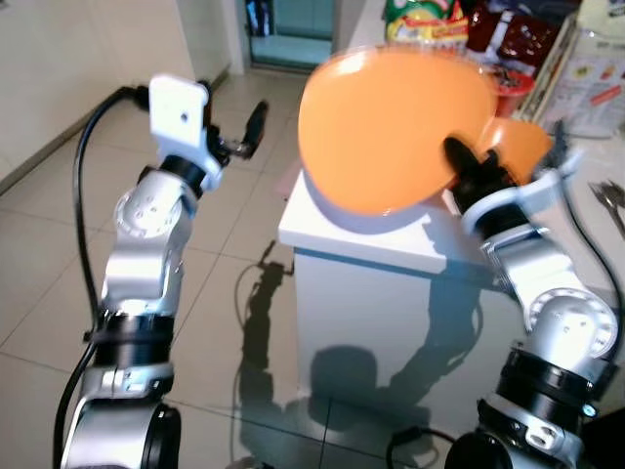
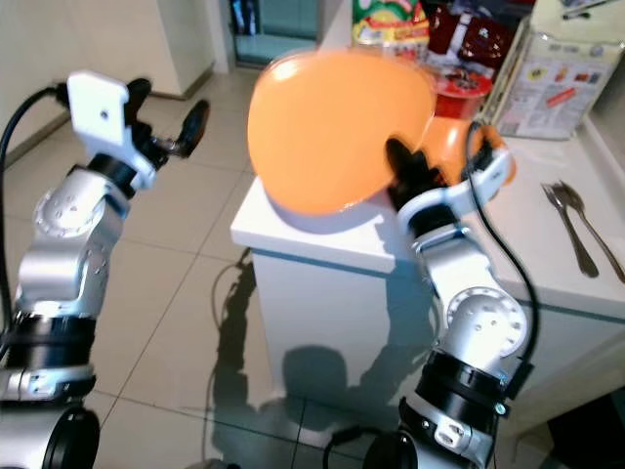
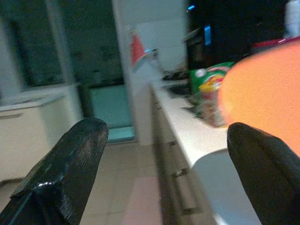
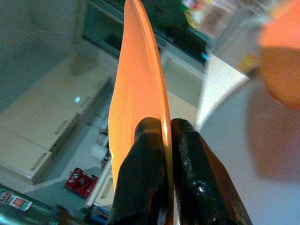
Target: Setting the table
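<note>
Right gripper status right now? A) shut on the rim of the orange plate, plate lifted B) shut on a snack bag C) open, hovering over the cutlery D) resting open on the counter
A: the right gripper pinches the orange plate by its rim, both fingers pressed on either side, with the plate tilted up above the white counter.

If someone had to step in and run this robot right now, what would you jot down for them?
Right gripper: shut on the rim of a large orange plate, held up on a tilt above the corner of the white counter.
Left gripper: open, holding nothing, raised over the tiled floor to the left of the counter.
On the counter: a second orange dish just behind the right gripper, a fork and spoon further right, snack packets at the back.
Done: plate picked up.
Left: set the plate down flat at its place, then lay the cutlery beside it. Nothing looks laid out yet.
</note>
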Controlling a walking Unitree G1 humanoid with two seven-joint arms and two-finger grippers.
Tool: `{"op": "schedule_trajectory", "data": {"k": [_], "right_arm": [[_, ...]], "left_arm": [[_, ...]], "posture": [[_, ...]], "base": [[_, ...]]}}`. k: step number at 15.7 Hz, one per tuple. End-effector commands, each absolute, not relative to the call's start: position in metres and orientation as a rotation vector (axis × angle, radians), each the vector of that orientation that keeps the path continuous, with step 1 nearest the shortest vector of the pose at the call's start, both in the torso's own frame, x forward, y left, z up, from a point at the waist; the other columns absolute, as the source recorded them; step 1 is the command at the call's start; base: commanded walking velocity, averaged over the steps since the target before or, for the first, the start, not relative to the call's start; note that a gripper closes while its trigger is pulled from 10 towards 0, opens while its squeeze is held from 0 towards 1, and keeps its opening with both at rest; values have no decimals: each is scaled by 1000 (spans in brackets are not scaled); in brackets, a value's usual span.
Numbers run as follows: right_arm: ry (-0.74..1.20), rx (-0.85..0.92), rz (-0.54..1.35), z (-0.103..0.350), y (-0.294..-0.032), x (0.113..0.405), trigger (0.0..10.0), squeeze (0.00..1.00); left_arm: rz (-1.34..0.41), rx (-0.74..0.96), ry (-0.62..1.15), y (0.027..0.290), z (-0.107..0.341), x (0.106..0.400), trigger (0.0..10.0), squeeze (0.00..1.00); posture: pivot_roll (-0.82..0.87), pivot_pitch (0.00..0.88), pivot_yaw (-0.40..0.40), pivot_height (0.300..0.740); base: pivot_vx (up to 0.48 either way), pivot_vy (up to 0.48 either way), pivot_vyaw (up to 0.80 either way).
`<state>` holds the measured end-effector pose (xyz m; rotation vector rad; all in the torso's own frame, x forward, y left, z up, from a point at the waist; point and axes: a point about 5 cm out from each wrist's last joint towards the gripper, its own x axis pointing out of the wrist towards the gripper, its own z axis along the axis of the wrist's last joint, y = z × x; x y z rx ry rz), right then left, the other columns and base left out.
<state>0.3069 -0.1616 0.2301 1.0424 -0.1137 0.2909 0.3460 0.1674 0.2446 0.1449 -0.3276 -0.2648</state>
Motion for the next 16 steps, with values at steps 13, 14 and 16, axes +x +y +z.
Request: {"op": "schedule_trajectory", "data": {"k": [13,14,16], "right_arm": [[-375,402,216,268,-143,282,10000,0],[-373,412,204,266,-143,283,10000,0],[-370,383,197,263,-142,283,10000,0]], "left_arm": [[-230,151,-209,144,216,315,10000,0],[-227,154,-213,145,218,316,10000,0],[-226,157,-219,145,219,316,10000,0]], "posture": [[9,0,15,740],[10,0,16,740],[11,0,16,740]], "base": [[-38,0,0],[-247,0,0],[-247,0,0]]}}
